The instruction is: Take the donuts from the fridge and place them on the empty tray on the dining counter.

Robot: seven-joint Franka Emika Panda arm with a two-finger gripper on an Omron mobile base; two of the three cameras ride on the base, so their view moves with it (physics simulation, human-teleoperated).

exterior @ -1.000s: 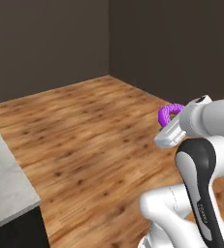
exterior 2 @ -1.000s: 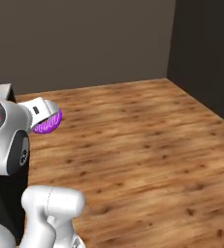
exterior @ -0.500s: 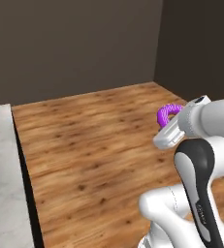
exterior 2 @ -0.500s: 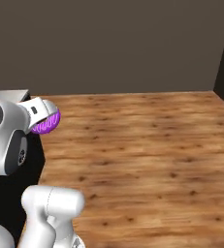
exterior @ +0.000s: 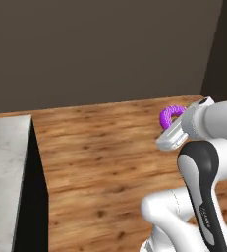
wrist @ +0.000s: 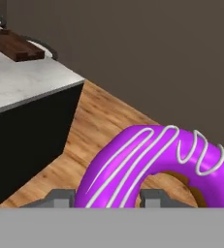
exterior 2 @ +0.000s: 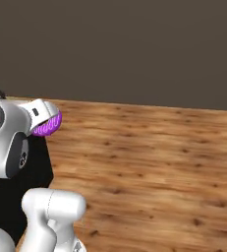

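Donut [wrist: 152, 164]: smooth glossy purple icing with thin white piped lines, brown baked dough showing at the hole. Claw [wrist: 104, 197] fingers [wrist: 60, 196]: matt grey, plastic-looking. Floor [exterior: 105, 147]: wood planks, warm brown, visible grain and knots, slight sheen. Surface [wrist: 21, 82]: white-grey marble top, veined, smooth, on a matt black base. Brown slab [wrist: 11, 43] on the surface: dark, matt, wood-like. Wall [exterior 2: 134, 49]: flat matt dark grey-brown, no texture.
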